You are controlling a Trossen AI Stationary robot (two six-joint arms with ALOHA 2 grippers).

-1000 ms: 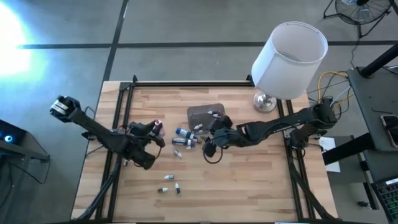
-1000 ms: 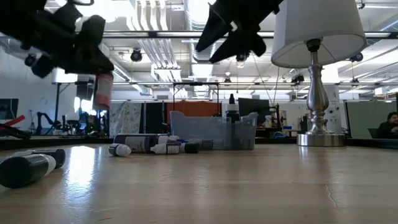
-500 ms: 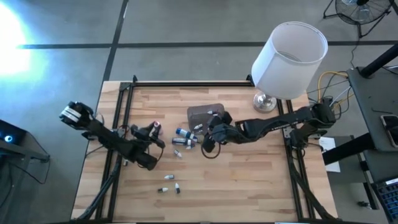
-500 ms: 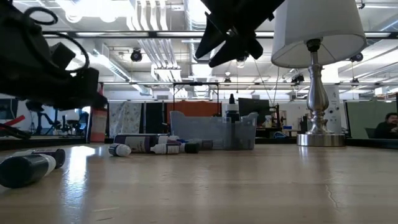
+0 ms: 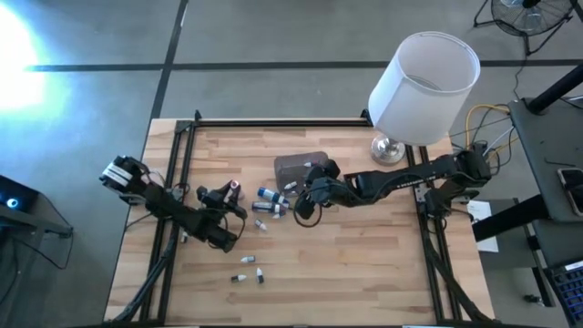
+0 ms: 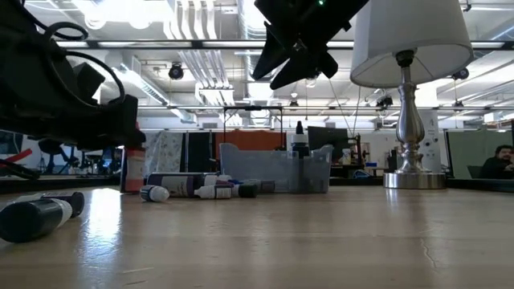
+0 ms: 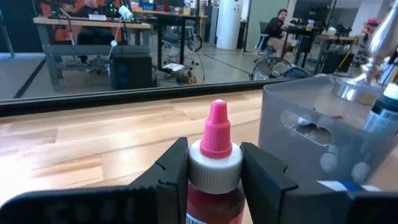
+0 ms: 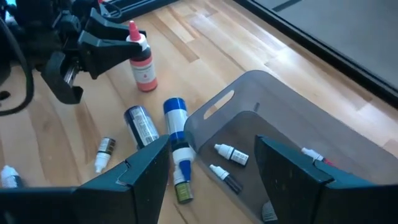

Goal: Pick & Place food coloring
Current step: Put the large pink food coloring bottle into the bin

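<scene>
My left gripper (image 7: 214,163) is shut on a red food coloring bottle (image 8: 142,65) with a pink cap, left of the grey translucent tub (image 5: 299,167). My right gripper (image 8: 214,180) hangs open above the tub's near-left corner and touches nothing. Several small bottles (image 8: 231,154) lie inside the tub. Blue-capped tubes (image 8: 175,134) and small bottles (image 5: 271,202) lie on their sides left of the tub. Three tiny ones (image 5: 248,269) lie nearer the table's near edge. My left gripper pinches the red bottle by its white collar (image 7: 214,169), just under the pink cap, between the two fingers. The fingers (image 8: 102,43) come level from the table's left side. The bottle is upright, with its base (image 8: 147,86) at the tabletop.
A lamp with a white shade (image 5: 421,80) stands on its metal base (image 5: 389,148) at the far right. Black frame rails (image 5: 173,182) run along the table's left and right sides. In the low view a dark tube (image 6: 36,217) lies close in front.
My left gripper has come down, still holding the red bottle upright: a second ago the bottle hung well clear of the table, now its base is at the tabletop. My right gripper has shifted slightly toward the tub, still open.
</scene>
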